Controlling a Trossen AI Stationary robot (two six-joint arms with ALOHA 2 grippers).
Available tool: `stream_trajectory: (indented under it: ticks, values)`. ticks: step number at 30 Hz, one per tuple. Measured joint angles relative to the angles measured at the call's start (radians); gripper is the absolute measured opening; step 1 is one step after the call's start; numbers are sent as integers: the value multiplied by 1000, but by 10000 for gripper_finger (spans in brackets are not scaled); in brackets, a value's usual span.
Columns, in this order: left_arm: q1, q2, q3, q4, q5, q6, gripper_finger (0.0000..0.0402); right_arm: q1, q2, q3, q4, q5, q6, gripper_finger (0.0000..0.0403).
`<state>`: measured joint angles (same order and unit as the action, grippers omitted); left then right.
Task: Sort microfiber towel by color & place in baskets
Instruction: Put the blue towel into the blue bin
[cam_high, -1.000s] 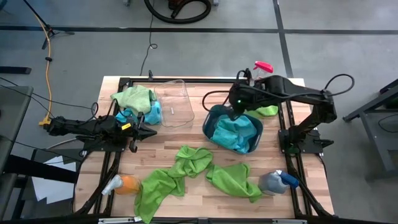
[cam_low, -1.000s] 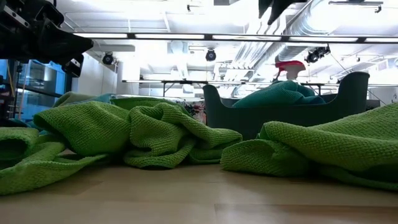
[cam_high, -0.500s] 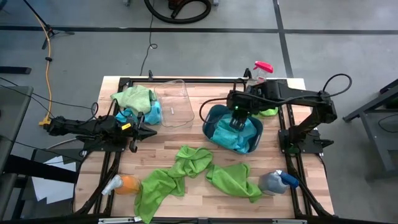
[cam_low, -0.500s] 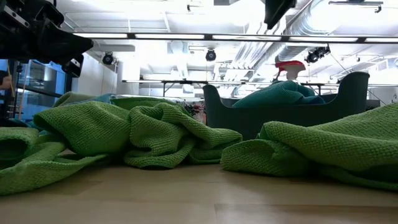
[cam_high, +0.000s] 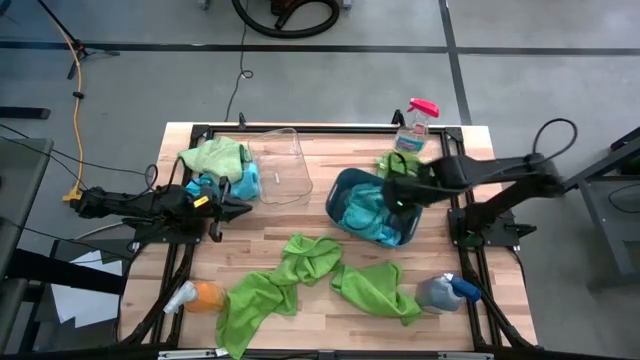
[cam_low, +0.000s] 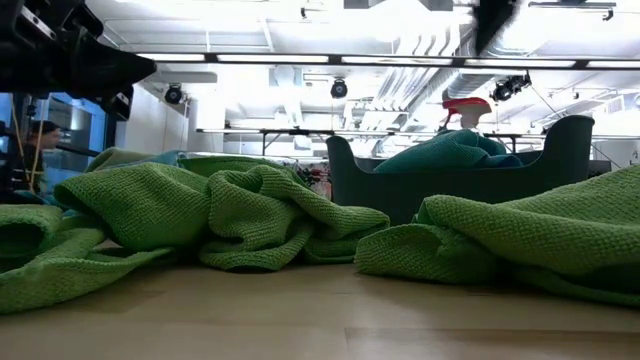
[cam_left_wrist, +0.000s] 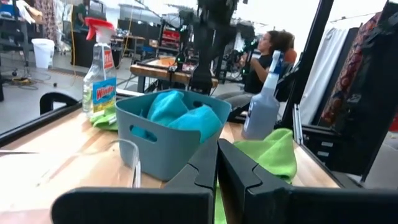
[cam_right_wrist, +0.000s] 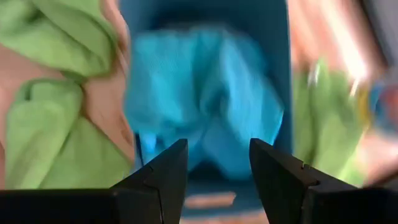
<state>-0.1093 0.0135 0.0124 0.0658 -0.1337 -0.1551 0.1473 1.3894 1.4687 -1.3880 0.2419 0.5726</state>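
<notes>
Dark right gripper (cam_right_wrist: 213, 163) gapes, empty.

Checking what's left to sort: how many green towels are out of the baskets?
4: one beside the clear basket, two at the front, one near the red-capped bottle. More may be hidden.

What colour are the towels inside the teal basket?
Blue-turquoise towels in the teal basket; clearest in the high view.
</notes>
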Motion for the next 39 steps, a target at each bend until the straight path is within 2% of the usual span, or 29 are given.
stream_trajectory:
  ticks: [5,9,15,19,22,24,27,31,35,39]
  values:
    - [0,0,0,26,0,0,0,91,-229,-310,203,-29,334,170]
    - [0,0,0,82,0,-36,0,140,-362,-455,466,6,451,170]
    - [0,0,0,187,-7,-177,0,136,-424,-557,746,20,436,170]
    - [0,0,0,193,-18,-273,0,121,-419,-568,811,20,396,170]
    - [0,9,2,193,-107,-434,6,110,-416,-567,828,19,359,170]
    - [0,33,25,180,-134,-486,21,105,-416,-567,833,19,339,170]
    - [0,112,121,165,-175,-521,58,101,-416,-567,832,17,312,170]
    - [10,267,358,-28,-219,-497,126,101,-416,-567,832,17,266,170]
    - [63,459,666,-401,-235,-472,181,101,-416,-567,831,17,233,170]
    - [172,682,950,-841,-198,-461,204,101,-416,-567,830,19,204,170]
